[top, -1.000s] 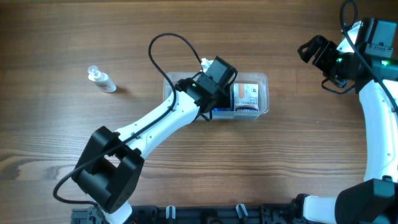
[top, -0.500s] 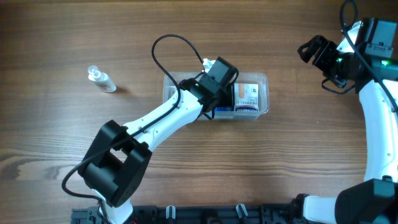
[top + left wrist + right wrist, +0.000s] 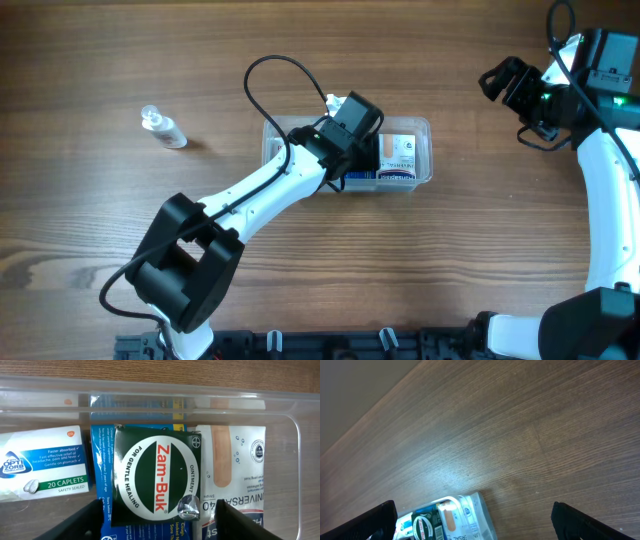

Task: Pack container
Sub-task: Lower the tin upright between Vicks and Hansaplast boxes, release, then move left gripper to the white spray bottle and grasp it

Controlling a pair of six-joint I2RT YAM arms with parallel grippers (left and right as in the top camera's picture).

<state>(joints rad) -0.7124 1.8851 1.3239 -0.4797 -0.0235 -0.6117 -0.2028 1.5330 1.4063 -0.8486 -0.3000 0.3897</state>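
The clear plastic container [image 3: 424, 127] sits mid-table, and it also shows in the left wrist view [image 3: 295, 460] and the right wrist view [image 3: 487, 517]. Inside lie a dark green Zam-Buk box [image 3: 155, 482] on a blue box [image 3: 102, 490], a white caplets box [image 3: 42, 462] and a plaster-strips box [image 3: 232, 467], which also shows from overhead [image 3: 400, 155]. My left gripper [image 3: 155, 527] is open and empty, just above the Zam-Buk box; it shows from overhead [image 3: 350, 125]. My right gripper [image 3: 472, 520] is open and empty, high at the far right [image 3: 510, 85].
A small clear bottle [image 3: 163, 128] lies on the wooden table at the left, apart from the container. The left arm reaches diagonally from the front edge over the container.
The left arm's base segment shifted slightly right between the earliest frame and half a second ago. Since then nothing has visibly moved.
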